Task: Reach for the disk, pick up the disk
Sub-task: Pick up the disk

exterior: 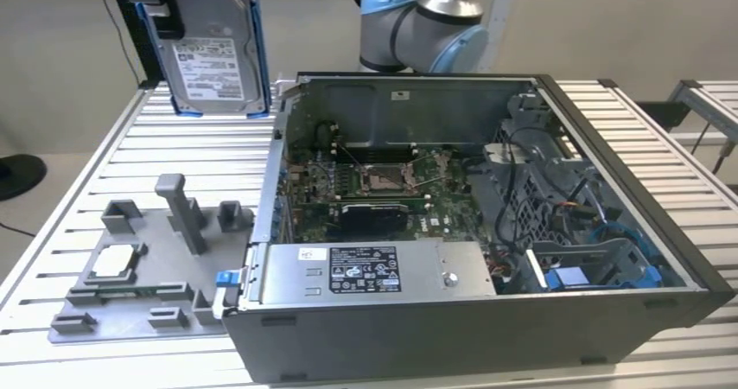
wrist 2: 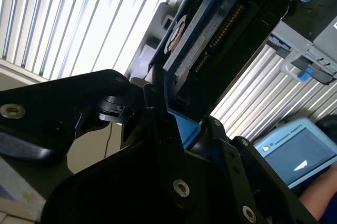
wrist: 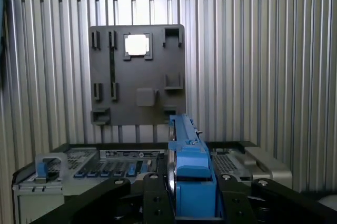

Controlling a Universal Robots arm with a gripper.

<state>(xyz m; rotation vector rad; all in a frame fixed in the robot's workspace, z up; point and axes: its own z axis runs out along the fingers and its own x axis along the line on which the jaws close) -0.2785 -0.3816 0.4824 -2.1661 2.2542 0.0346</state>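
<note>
Underneath everything, a slatted metal table [exterior: 92, 147] carries an open computer case [exterior: 485, 337], its board and cables showing from above. Beyond the case rises the arm [exterior: 421, 26], grey with blue joint caps. On the table at the exterior view's left, just beside the case, lies a grey plate [exterior: 138, 277] with upright posts and brackets. The disk [exterior: 213, 56] hangs in the air over the table's far corner, at the exterior view's left, well apart from the plate and clear of the case. It stands on edge, label towards the camera, with blue rails down both long sides. The gripper [wrist: 190, 184] is clamped on the disk (in both wrist views its black fingers [wrist: 152, 197] close on the blue-railed end from either side). In the first wrist view the disk is seen edge-on, with the plate far beyond it. A small square silver chip [exterior: 116, 261] sits in a recess of the plate, on the side away from the case.
</note>
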